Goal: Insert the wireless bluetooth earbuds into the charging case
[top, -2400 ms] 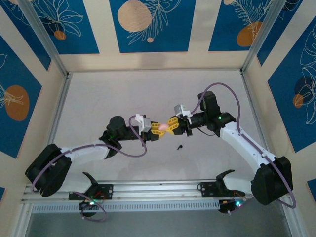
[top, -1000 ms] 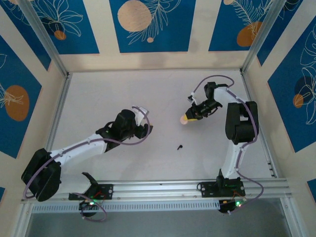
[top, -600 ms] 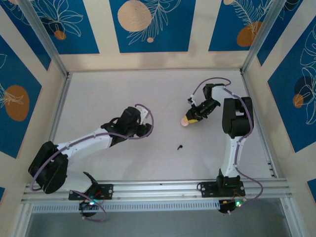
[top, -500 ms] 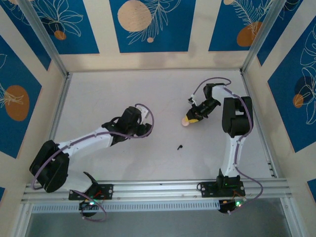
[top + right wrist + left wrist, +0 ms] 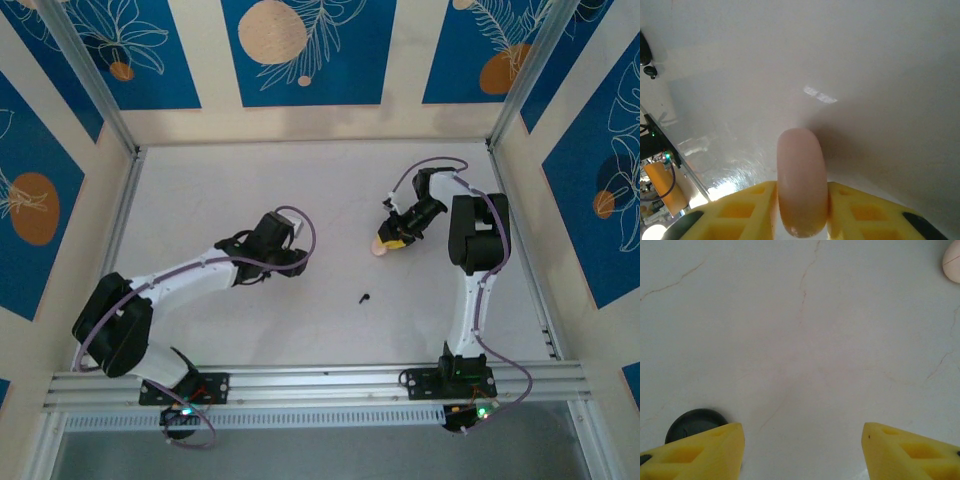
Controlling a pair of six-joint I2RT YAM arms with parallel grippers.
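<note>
My right gripper (image 5: pixel 392 240) (image 5: pixel 801 187) is shut on a pale pink rounded charging case (image 5: pixel 380 247) (image 5: pixel 801 180), held edge-on low over the white table, right of centre. A tiny black earbud (image 5: pixel 363 297) lies loose on the table, nearer than the case and apart from both grippers. My left gripper (image 5: pixel 300 262) (image 5: pixel 802 432) stands open close above the table at centre left, with nothing between its yellow fingers (image 5: pixel 695 452). A round black disc (image 5: pixel 694 421) lies just beside the left finger. The pink case (image 5: pixel 953 260) also peeks in at the left wrist view's top right corner.
The white marbled table (image 5: pixel 220 190) is walled by blue-and-cream panels. An aluminium rail (image 5: pixel 320 382) with both arm bases runs along the near edge. The right arm's upright link (image 5: pixel 470 250) stands just right of the case.
The two grippers met at the pink case mid-table. Since then the right gripper carried it to the right rear. The left gripper has swung left and slightly back; the right arm barely moved lately.
</note>
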